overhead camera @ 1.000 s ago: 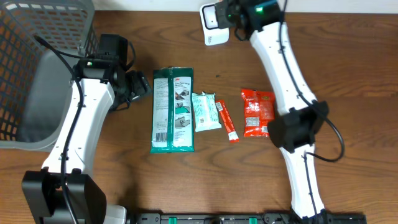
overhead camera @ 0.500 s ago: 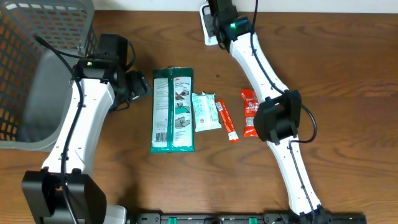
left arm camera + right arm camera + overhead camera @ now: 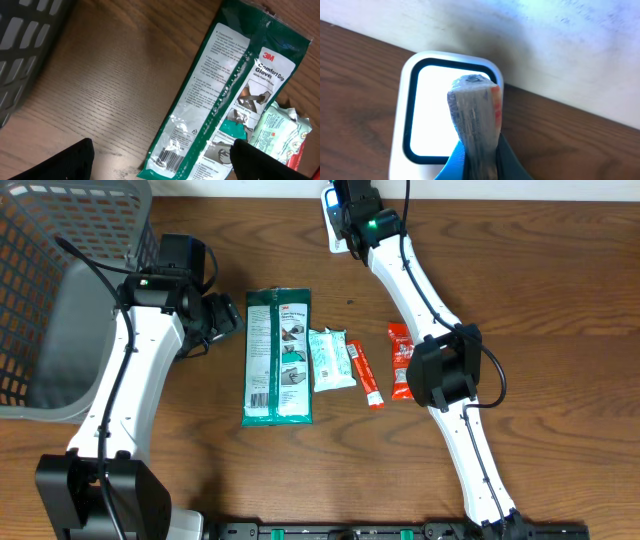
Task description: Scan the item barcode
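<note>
My right gripper (image 3: 477, 162) is shut on a small silvery packet with a red edge (image 3: 474, 112), held edge-on right in front of the white barcode scanner (image 3: 415, 125). Its bright window (image 3: 432, 107) is lit. In the overhead view that gripper (image 3: 350, 210) sits over the scanner (image 3: 331, 218) at the table's far edge. My left gripper (image 3: 162, 165) hangs open above bare table just left of a green 3M glove pack (image 3: 225, 95), whose barcode (image 3: 167, 160) shows between the fingers in the wrist view. It touches nothing.
A grey mesh basket (image 3: 60, 280) stands at the left. On the table lie the green glove pack (image 3: 278, 357), a white-green packet (image 3: 330, 360), a red stick (image 3: 364, 375) and a red snack packet (image 3: 400, 355) partly under the right arm.
The right arm has swung left, its elbow now over the red packet, and its gripper has come down over the scanner. The left arm has not moved.
</note>
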Tool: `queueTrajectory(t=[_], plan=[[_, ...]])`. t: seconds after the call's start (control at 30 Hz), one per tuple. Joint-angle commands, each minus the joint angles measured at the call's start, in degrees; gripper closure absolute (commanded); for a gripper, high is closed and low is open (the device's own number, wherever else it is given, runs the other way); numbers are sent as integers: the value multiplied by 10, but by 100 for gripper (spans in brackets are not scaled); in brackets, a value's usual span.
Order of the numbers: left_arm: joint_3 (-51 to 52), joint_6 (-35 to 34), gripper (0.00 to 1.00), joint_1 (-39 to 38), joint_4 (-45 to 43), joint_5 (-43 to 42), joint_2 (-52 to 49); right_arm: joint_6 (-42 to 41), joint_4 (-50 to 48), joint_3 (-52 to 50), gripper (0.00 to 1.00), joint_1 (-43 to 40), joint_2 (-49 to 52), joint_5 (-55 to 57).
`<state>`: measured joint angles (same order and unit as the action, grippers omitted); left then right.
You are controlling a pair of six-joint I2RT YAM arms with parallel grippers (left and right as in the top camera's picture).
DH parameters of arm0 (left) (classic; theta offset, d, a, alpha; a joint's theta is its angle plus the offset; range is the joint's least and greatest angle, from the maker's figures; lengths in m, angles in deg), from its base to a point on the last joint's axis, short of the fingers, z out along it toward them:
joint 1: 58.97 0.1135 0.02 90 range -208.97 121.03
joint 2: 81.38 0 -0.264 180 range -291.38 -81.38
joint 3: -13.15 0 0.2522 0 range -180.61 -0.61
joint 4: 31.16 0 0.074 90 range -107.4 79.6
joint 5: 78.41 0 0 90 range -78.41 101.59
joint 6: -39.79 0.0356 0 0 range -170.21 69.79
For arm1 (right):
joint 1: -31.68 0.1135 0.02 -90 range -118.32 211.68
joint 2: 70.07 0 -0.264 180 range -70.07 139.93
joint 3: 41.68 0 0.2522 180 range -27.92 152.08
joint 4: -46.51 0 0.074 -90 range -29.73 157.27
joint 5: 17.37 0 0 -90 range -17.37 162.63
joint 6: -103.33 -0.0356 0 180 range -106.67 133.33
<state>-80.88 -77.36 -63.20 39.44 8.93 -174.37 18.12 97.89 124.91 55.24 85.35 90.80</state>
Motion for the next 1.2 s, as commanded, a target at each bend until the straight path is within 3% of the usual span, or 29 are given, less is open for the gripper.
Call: queueTrajectory(t=[0.0, 0.27, 0.53, 0.9, 1.17], plan=[[-2, 1, 12, 1, 3, 7, 4, 23, -3, 5, 99, 4, -1, 27], [-2, 1, 12, 1, 3, 7, 4, 5, 10, 3, 99, 2, -1, -27], [-2, 1, 12, 1, 3, 7, 4, -64, 53, 5, 99, -13, -5, -57], [-2, 1, 12, 1, 3, 7, 4, -65, 80, 5, 99, -19, -84, -65], [-2, 1, 12, 1, 3, 7, 4, -65, 309, 5, 99, -22, -243, -79]])
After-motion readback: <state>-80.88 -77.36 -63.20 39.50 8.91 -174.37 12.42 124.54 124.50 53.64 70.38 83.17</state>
